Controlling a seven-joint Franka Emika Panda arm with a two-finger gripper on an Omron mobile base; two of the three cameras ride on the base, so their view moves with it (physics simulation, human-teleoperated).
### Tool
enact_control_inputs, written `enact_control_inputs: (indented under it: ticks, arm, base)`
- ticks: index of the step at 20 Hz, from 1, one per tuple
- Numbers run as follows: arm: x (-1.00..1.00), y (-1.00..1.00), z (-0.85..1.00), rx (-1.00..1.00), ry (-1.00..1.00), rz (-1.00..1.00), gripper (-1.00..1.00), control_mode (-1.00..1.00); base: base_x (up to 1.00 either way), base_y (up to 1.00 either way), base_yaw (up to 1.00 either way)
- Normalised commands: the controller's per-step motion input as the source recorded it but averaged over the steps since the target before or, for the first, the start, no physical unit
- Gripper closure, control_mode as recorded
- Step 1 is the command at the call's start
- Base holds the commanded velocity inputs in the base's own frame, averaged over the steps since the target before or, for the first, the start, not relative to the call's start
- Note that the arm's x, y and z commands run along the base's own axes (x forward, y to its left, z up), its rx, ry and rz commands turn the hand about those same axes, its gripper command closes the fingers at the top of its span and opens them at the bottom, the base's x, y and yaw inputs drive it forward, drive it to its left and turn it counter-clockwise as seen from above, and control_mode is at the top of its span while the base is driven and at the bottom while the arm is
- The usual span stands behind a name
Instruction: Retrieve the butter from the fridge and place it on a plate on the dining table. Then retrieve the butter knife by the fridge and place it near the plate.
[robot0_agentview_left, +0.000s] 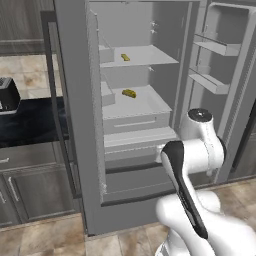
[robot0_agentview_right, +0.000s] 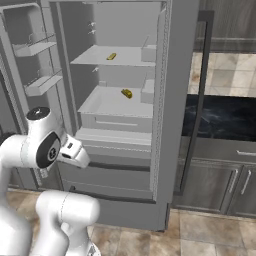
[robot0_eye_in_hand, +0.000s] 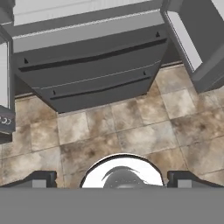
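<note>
Left of the fridge (robot0_agentview_left: 80, 125), a black-topped wall counter (robot0_agentview_left: 30, 122) carries a dark appliance (robot0_agentview_left: 7, 94), grey cabinets (robot0_agentview_left: 30, 185) below. Fridge doors stand open, long dark handle (robot0_agentview_left: 60, 100) on the near door. Two small yellow items inside: one on the upper shelf (robot0_agentview_left: 145, 57), one on the lower shelf (robot0_agentview_left: 140, 102). Upper stick looks like the butter (robot0_agentview_left: 129, 93); lower item is lumpy and curved. Both lie loose, nothing near them. Door bins (robot0_agentview_left: 215, 47) on the right. Arm sits folded low in front of the fridge. Hand view looks down at the two bottom drawers (robot0_eye_in_hand: 92, 65) and tan floor tiles (robot0_eye_in_hand: 131, 131). Claw (robot0_eye_in_hand: 112, 179): fingertips far apart at the bottom edge, released, holding nothing.
</note>
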Motion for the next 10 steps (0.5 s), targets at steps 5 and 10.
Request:
enact_control_inputs:
  ticks: [5,10]
  arm:
    - [-0.18,-0.02,0.77,0.00,-0.09,0.07,-1.00,-1.00]
    - [0.00,0.00,0.82,-0.01,0.06,0.05,-1.00,-1.00]
  base:
    - [0.00,0.00,0.00]
    - [0.00,0.00,0.00]
